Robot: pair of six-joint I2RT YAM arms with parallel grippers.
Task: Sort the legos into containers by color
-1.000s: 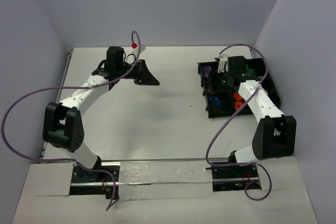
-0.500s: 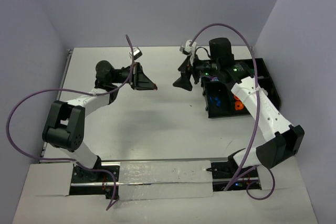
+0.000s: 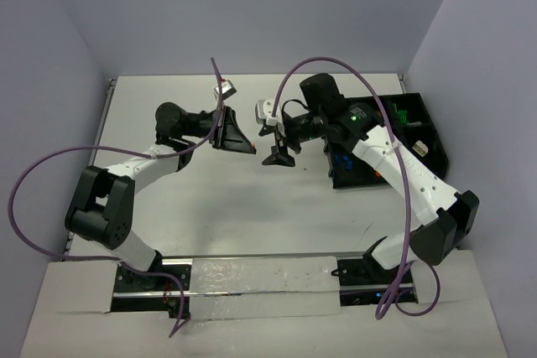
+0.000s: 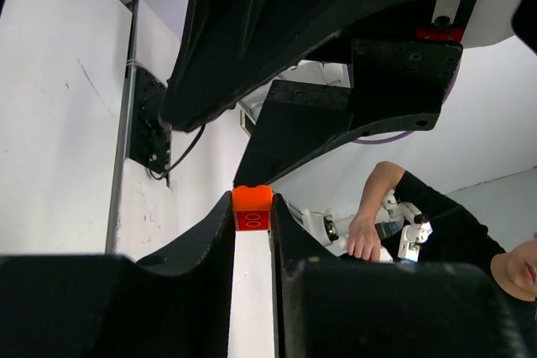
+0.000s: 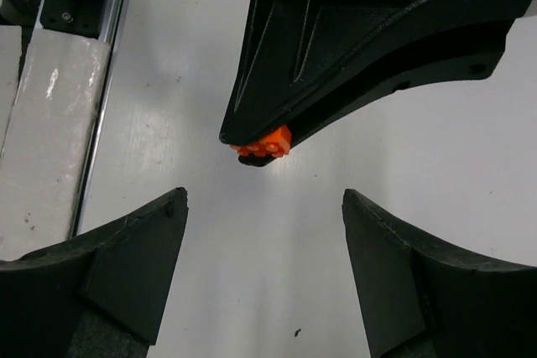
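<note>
My left gripper [image 3: 248, 149] is shut on an orange lego [image 4: 252, 208], held at its fingertips above the table centre; the brick also shows in the right wrist view [image 5: 267, 142]. My right gripper [image 3: 278, 150] is open and empty, facing the left gripper's tips from a short gap; in its own view the orange brick lies just beyond its spread fingers [image 5: 143, 249]. The black compartment tray [image 3: 436, 142] stands at the right, with blue [image 3: 342, 159], green [image 3: 399, 112] and orange [image 3: 382, 171] legos partly hidden behind the right arm.
Purple cables loop over both arms. The table's left edge has a metal rail [image 3: 104, 115]. Both arm bases sit at the near edge with a plastic-wrapped strip [image 3: 252, 278] between them.
My right gripper has left the tray and swung left to face the left gripper. The left gripper has turned towards it with the orange lego.
</note>
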